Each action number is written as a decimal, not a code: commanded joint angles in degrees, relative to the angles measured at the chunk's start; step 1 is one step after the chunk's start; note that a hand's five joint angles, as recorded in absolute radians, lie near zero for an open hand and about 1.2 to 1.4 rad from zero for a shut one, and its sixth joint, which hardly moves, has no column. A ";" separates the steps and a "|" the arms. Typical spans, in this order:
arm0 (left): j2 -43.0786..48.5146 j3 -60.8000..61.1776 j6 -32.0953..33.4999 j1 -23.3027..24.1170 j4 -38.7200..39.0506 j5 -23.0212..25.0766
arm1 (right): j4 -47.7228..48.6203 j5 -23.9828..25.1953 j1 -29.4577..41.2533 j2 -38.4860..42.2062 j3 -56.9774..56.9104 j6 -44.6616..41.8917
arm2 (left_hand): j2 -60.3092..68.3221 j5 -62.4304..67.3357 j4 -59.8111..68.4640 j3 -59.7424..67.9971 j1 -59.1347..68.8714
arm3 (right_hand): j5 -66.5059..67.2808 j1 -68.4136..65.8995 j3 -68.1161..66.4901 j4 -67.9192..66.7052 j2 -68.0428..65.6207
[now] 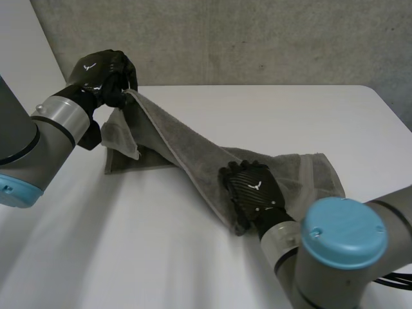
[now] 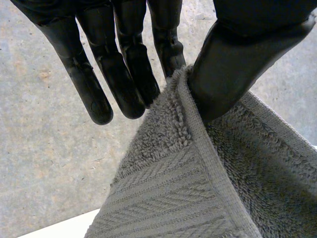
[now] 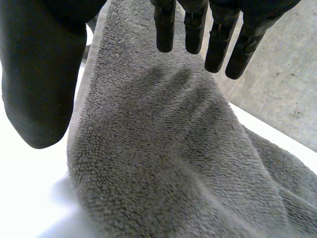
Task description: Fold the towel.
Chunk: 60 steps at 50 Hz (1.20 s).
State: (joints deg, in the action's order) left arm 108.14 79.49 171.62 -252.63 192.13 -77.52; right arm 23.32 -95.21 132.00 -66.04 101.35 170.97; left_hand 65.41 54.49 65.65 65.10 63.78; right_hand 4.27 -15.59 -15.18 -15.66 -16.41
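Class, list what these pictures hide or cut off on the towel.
Head view: the right robot hand covers the towel edge beneath it.
Head view: the raised fold hides towel lying behind it.
Left wrist view: the left robot hand overlaps part of the pinched corner.

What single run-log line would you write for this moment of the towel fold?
left robot hand: pinches towel corner, raised | right robot hand: open over towel middle

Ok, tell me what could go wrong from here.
1. The left robot hand pinches just the corner of the towel; it could slip out mid-lift.
2. The right robot hand hovers open at the towel's near edge, so that end may drag or bunch, skewing the fold.
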 commanded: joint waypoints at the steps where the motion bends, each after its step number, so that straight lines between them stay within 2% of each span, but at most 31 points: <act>1: -0.39 -0.04 -0.06 -0.14 -0.09 0.00 | 0.06 -1.21 2.04 6.34 -6.06 0.24 | 0.48 1.40 0.24 0.80 2.12 | -2.84 4.16 3.76 4.23 4.98; 13: -1.44 0.05 -0.50 -0.32 -0.09 -0.09 | 0.23 -2.53 2.21 11.81 -11.35 4.28 | 0.82 1.74 0.58 1.13 2.45 | -2.84 4.16 3.76 4.23 4.98; 21: -2.06 0.14 -3.40 -0.58 -0.09 -0.09 | 1.90 -6.21 2.21 16.28 -15.03 4.63 | 0.82 1.74 0.58 1.13 2.45 | -1.15 2.48 2.07 2.55 3.30; 27: -2.06 0.05 -4.89 -0.67 -0.09 0.00 | 2.26 -7.01 2.21 17.43 -16.18 4.46 | 0.82 1.74 0.58 1.13 2.45 | 2.04 -0.72 -1.12 -0.65 0.10; 29: -2.06 0.05 -4.89 -0.67 -0.09 0.00 | 2.34 -7.01 2.13 17.43 -16.27 4.37 | 0.82 1.74 0.58 1.13 2.45 | 16.25 -14.92 -15.33 -14.86 -14.11; 30: -2.06 -0.04 -4.89 -0.67 -0.09 -0.09 | 2.34 -7.01 2.13 17.43 -16.27 4.37 | 0.98 1.90 0.75 1.30 2.62 | 16.34 -15.01 -15.42 -14.94 -14.20; 31: -2.06 -0.04 -4.89 -0.67 -0.09 0.00 | 2.43 -7.01 2.04 17.43 -16.44 4.37 | 0.82 1.74 0.58 1.13 2.45 | 27.66 -26.34 -26.75 -26.27 -25.52; 32: -2.06 -0.04 -4.89 -0.67 -0.09 0.00 | 2.43 -7.01 2.04 17.43 -16.45 4.37 | 0.82 1.74 0.58 1.13 2.45 | 27.78 -26.45 -26.86 -26.38 -25.64; 34: -2.06 -0.13 -4.89 -0.76 -0.09 0.00 | 2.43 -6.66 1.51 17.17 -16.53 4.54 | 0.82 1.74 0.58 1.13 2.45 | 52.21 -50.88 -51.29 -50.81 -50.07; 35: -2.06 -0.13 -4.89 -0.76 -0.09 0.00 | 2.43 -6.66 1.51 17.17 -16.53 4.55 | 0.82 1.74 0.58 1.13 2.45 | 52.34 -51.01 -51.42 -50.94 -50.19; 36: -2.06 -0.13 -4.89 -0.76 0.00 -0.09 | 2.43 -6.48 1.25 16.99 -16.71 4.55 | 0.82 1.74 0.58 1.13 2.45 | 64.99 -63.67 -64.07 -63.60 -62.85; 40: -2.06 -0.13 -4.89 -0.84 -0.09 0.00 | 2.26 -5.95 0.02 16.55 -16.80 4.63 | 0.82 1.74 0.58 1.13 2.45 | 65.73 -64.41 -64.82 -64.34 -63.59; 51: -2.06 -0.21 -4.89 -1.81 0.00 0.09 | 0.94 3.80 -8.86 8.12 -14.95 4.72 | 0.82 1.74 0.58 1.13 2.45 | 65.73 -64.41 -64.82 -64.34 -63.59; 53: -2.06 -0.21 -4.89 -1.81 0.00 0.09 | -2.03 7.56 -12.18 3.05 -15.56 4.20 | 0.65 1.57 0.41 0.96 2.28 | 65.73 -64.41 -64.82 -64.34 -63.59; 54: -2.06 -0.21 -4.89 -1.81 0.00 0.09 | -2.05 7.58 -12.20 3.02 -15.57 4.19 | 0.65 1.57 0.41 0.96 2.28 | 65.73 -64.41 -64.82 -64.34 -63.59; 56: -2.06 -0.13 -4.89 -1.81 -0.09 0.09 | -8.26 12.39 -15.79 -2.49 -18.01 3.67 | 0.65 1.57 0.41 0.96 2.28 | 65.73 -64.41 -64.82 -64.34 -63.59; 59: -2.15 -0.13 -4.89 -1.64 -0.09 0.09 | -12.60 15.14 -17.47 -4.89 -20.05 3.49 | 0.82 1.74 0.58 1.13 2.45 | 65.73 -64.41 -64.82 -64.34 -63.59; 60: -2.32 -0.13 -4.89 -1.55 -0.17 0.17 | -17.30 18.01 -18.95 -6.98 -22.22 3.40 | 0.82 1.74 0.58 1.13 2.45 | 65.73 -64.41 -64.82 -64.34 -63.59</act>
State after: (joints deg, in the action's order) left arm 106.07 79.31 166.73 -254.42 192.08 -77.45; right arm 18.40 -85.56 118.39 -65.01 84.57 175.02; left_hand 65.42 54.49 65.65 65.10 63.78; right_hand 65.60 -75.36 -76.06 -76.33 -74.20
